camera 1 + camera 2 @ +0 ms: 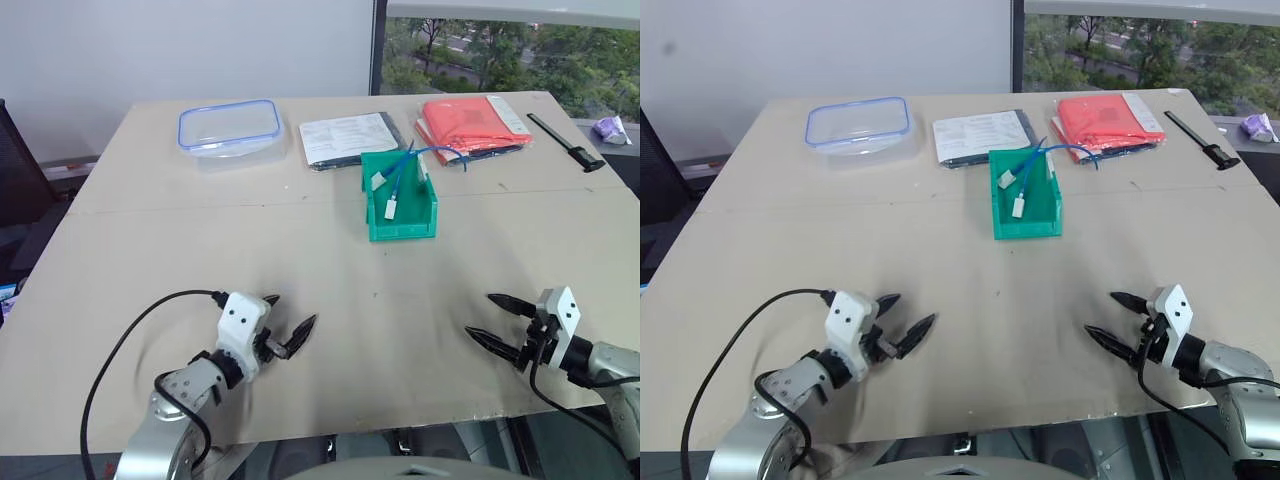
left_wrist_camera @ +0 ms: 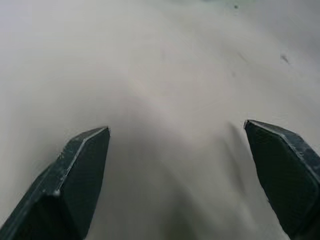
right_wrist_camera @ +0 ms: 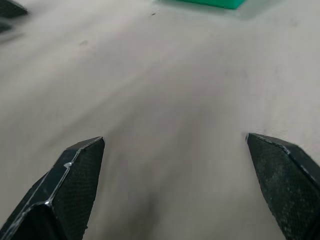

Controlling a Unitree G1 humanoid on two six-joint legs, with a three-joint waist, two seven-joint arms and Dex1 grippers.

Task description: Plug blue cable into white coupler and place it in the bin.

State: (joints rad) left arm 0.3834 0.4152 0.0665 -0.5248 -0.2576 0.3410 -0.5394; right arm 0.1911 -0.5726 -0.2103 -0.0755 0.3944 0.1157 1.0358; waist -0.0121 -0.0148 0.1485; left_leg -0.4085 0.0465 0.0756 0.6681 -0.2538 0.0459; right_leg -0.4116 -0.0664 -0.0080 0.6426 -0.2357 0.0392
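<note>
The green bin (image 1: 405, 224) stands on the table beyond its middle. The blue cable (image 1: 437, 151) lies partly in it, and one loop runs out over the back rim toward the red packet. On a cable end inside the bin sits the white coupler (image 1: 391, 209), with a second pale end piece (image 1: 378, 181) beside it. My left gripper (image 1: 290, 312) hovers low at the near left, open and empty. At the near right is my right gripper (image 1: 480, 315), also open and empty. Both are far from the bin. The wrist views show wide-spread fingers (image 2: 80, 165) (image 3: 75, 170) over bare tabletop.
A clear container with a blue-rimmed lid (image 1: 229, 126) sits at the back left. Papers (image 1: 350, 138) and a red packet (image 1: 475, 122) lie behind the bin, and a black tool (image 1: 565, 142) lies at the back right. The table's front edge (image 1: 400, 425) runs just below both grippers.
</note>
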